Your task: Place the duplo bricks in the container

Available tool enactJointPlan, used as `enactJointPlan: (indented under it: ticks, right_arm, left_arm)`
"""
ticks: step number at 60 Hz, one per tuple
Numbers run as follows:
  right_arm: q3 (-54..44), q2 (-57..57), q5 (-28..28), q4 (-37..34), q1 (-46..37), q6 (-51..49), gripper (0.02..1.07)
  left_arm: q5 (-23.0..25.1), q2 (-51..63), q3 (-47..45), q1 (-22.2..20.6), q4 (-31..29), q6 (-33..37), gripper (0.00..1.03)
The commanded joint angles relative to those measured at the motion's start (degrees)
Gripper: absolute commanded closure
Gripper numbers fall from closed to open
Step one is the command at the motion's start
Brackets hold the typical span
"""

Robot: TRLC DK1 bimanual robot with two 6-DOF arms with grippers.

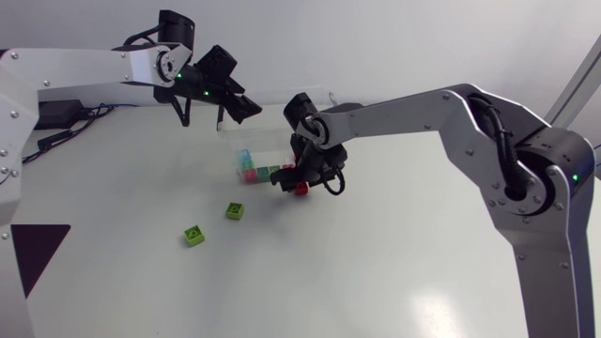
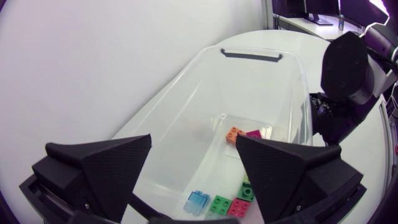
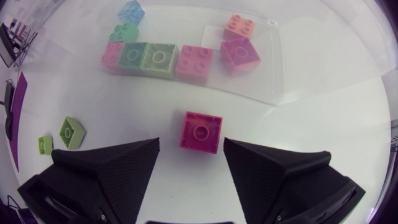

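Your right gripper (image 3: 191, 142) hangs spread over the pink brick (image 3: 201, 131), which lies on the worktop (image 3: 298, 143) just outside the container (image 2: 186, 93), probably lined up to grasp it. Your left gripper (image 2: 193, 140), also spread, hovers above the container.

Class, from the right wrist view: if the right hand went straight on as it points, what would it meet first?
The right hand would likely meet the pink brick first, lying on the table between its open fingers, short of the container.

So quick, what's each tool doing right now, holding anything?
Left tool: open, empty, above the container.
Right tool: open, around a pink brick, not gripping it.
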Motion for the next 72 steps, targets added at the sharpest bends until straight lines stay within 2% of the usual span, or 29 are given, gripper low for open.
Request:
enactJointPlan:
  ticks: [1, 7, 12, 21, 27, 45, 52, 72]
  right_arm:
    - [1.72, 2.19, -0.23, -1.57, -0.50, 2.01, 0.34]
    - [2.51, 2.63, -0.58, -3.06, -0.68, 2.36, 0.35]
    - [2.60, 3.16, -1.29, -3.32, -1.55, 2.89, 0.52]
    - [2.69, 3.86, -1.99, -3.76, -2.08, 3.06, 0.67]
    - [3.04, 4.04, -1.90, -3.68, -1.99, 3.06, 0.68]
    - [4.27, 4.48, -1.90, -4.64, -1.64, 1.92, 0.67]
    - [3.92, 4.65, -1.90, -4.55, -1.03, 2.10, 0.73]
    - [-7.33, -3.96, 0.12, -0.69, -0.41, 0.60, 0.74]
  left_arm:
    - [0.02, -5.68, -5.36, -0.06, 1.66, 0.08, 0.05]
    - [0.02, -10.52, -11.25, 0.11, 4.74, 0.52, 0.05]
    - [0.02, -13.68, -14.59, 0.38, 5.35, 1.13, 0.05]
    - [0.11, -17.90, -19.33, 0.64, 6.32, 1.48, 0.05]
    - [0.02, -20.53, -23.82, 0.38, 8.96, 1.83, 0.05]
    - [0.37, -25.37, -29.53, 2.93, 9.48, 3.77, 0.05]
    - [0.55, -25.90, -30.23, 3.19, 9.40, 4.21, 0.05]
    - [0.99, -28.36, -36.65, 2.93, 9.04, 7.20, 0.05]
